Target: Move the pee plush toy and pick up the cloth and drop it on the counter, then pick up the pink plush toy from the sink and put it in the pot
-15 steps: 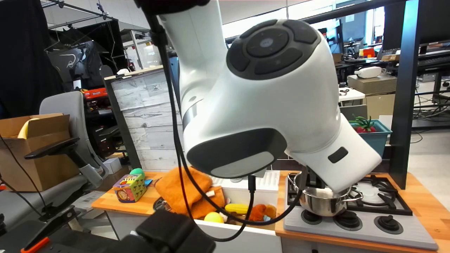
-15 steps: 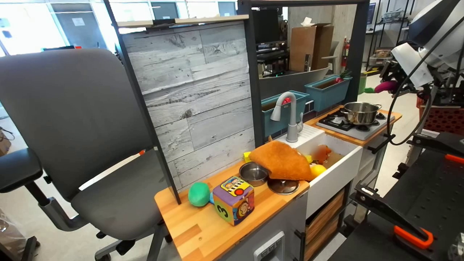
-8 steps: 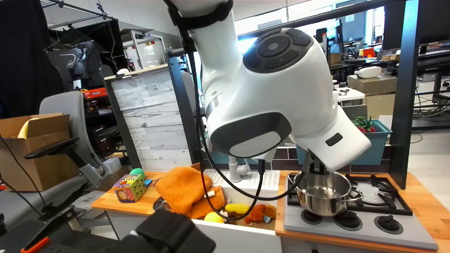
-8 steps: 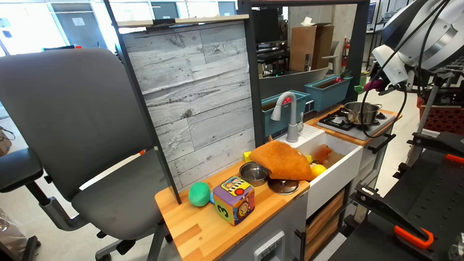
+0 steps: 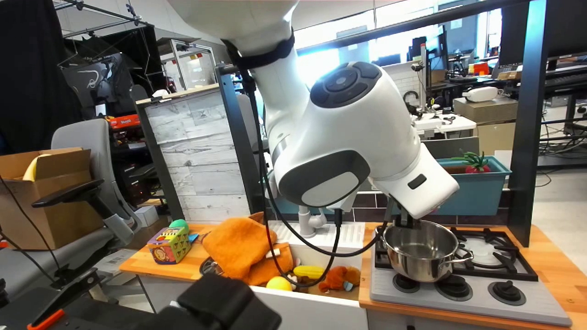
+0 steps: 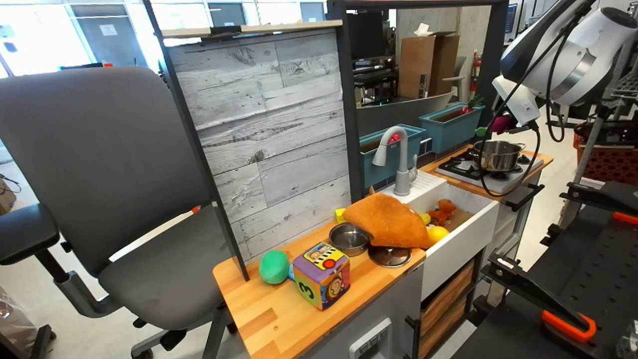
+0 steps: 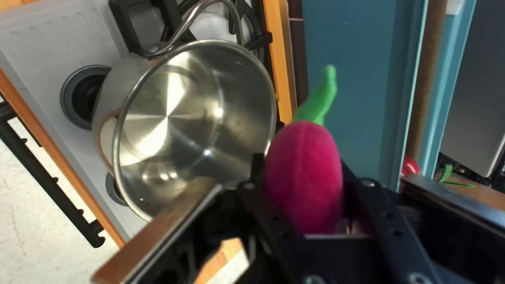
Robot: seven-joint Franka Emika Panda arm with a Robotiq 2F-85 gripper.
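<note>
The fingers grip the pink plush, long axis pointing out from them, higher than the pot and seemingly towards its side nearest the planter, but the drop probably needs no shift inward.

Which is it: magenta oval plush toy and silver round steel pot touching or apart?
Apart: an exterior view shows a gap between toy and pot.
</note>
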